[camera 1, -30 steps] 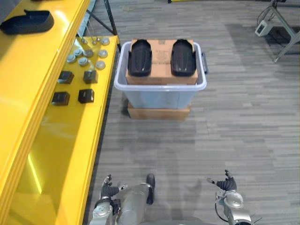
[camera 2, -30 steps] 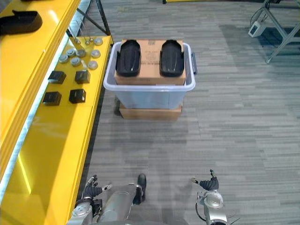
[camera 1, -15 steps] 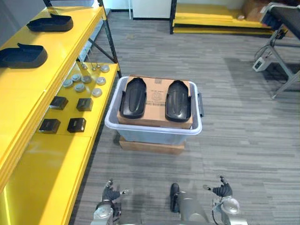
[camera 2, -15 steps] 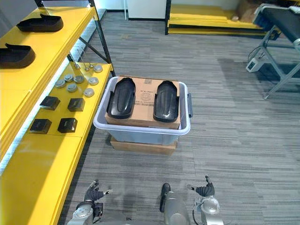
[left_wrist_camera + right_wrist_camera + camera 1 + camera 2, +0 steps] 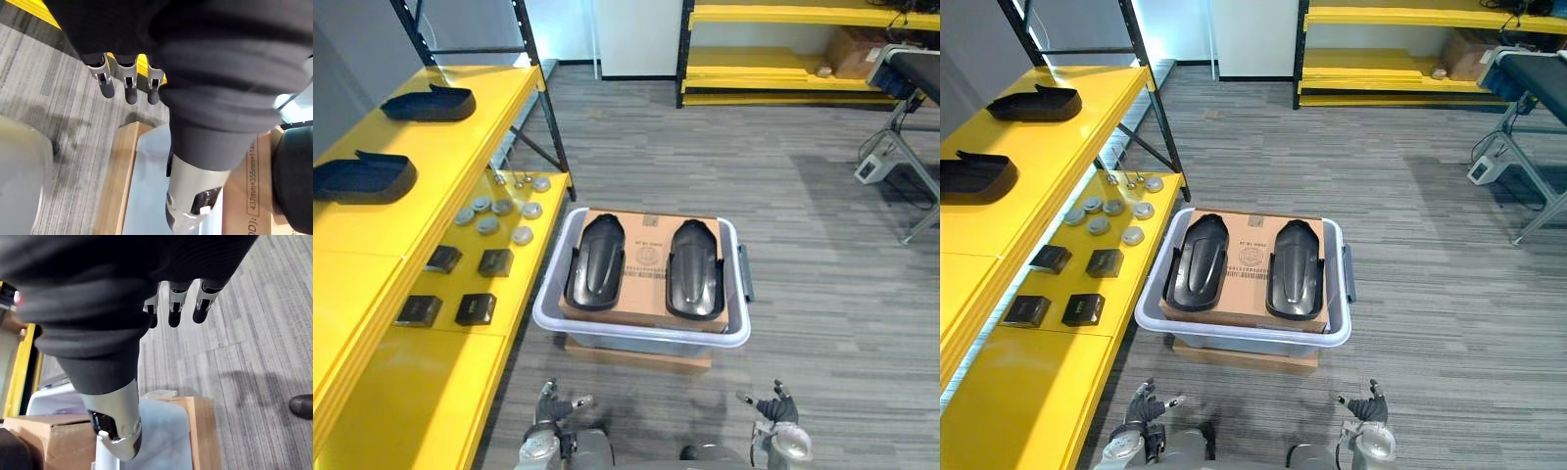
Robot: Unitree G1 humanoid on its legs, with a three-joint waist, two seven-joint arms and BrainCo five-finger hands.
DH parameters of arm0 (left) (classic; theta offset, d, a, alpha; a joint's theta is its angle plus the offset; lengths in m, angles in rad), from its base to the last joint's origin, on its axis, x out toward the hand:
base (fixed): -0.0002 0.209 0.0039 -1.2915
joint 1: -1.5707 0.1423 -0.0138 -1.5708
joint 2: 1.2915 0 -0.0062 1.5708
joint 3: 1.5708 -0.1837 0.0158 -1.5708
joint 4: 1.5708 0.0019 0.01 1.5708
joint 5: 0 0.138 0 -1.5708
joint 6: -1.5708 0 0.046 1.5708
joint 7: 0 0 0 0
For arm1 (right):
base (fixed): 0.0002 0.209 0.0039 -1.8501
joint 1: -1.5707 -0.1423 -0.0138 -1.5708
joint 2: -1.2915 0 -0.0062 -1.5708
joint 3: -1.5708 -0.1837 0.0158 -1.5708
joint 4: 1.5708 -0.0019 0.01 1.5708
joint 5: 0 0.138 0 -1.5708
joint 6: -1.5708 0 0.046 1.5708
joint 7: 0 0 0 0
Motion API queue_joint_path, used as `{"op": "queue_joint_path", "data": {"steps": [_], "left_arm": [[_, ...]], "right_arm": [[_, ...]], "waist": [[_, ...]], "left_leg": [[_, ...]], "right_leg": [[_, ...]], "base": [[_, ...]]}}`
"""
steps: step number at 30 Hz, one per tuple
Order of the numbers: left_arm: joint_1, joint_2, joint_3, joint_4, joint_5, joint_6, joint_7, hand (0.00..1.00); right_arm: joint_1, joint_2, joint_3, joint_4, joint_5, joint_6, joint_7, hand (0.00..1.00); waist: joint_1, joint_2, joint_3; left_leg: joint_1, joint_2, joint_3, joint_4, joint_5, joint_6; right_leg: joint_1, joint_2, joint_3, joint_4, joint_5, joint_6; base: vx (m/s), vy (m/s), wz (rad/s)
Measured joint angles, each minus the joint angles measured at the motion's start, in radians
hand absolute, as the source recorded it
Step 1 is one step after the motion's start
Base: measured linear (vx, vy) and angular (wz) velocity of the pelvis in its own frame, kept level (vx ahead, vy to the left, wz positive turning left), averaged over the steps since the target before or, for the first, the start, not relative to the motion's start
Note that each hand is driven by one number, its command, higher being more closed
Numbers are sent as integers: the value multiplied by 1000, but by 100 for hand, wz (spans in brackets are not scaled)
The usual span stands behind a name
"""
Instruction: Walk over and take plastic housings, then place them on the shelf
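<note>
Black housings (image 5: 595, 260) in bin (image 5: 641, 336), left robot hand (image 5: 551, 403), right robot hand (image 5: 775, 409) seemingly slack, empty

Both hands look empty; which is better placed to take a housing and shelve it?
Left, slightly. The left hand lines up with the left housing and is on the yellow shelf's side; the right hand is away from it. Both hang open, short of the bin.

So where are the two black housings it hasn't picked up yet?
In the eye views, centre: the two black housings lie side by side on a cardboard box inside the pale bin, standing just right of the yellow shelf.
</note>
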Motion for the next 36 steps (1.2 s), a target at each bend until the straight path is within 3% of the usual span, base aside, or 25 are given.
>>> {"op": "queue_joint_path", "data": {"steps": [6,13,17,27,33,36], "left_arm": [[15,14,0,7,1,0,0,0],[39,30,0,-10,9,1,0,0],[40,30,-11,-10,11,1,0,0],[48,38,-46,-10,50,-7,0,0],[54,39,-47,-8,49,-15,4,0],[52,38,-55,-8,48,-24,11,0]], "right_arm": [[8,-12,-103,-58,27,4,-41,0],[60,-49,-140,-503,17,-2,-79,0],[20,-67,-132,-575,-41,-12,-79,0],[-88,-171,-6,-524,-294,-4,-87,0],[-243,-180,32,-281,-334,52,-122,0],[-353,-208,52,-152,-331,82,-151,0]], "waist": [[-4,3,-8],[-7,4,-17],[-4,1,-23],[-4,5,-27],[1,12,-20],[6,40,8]], "left_leg": [[24,-17,41,-57,2,3],[24,-22,62,-95,2,3],[23,-25,50,-106,2,4],[13,-50,-59,-166,55,22],[-9,-69,-112,-218,119,27],[-32,-72,-128,-261,165,29]], "right_leg": [[-23,-6,45,-28,8,12],[-33,-5,70,-57,18,17],[-26,-5,67,-73,19,18],[-1,-16,-13,-87,20,15],[-14,-29,-62,-88,21,15],[-51,-29,-69,-88,42,17]], "base": [[13,40,-22],[85,6,-11],[69,-7,7],[15,-7,32],[-79,0,29],[-157,20,12]]}}
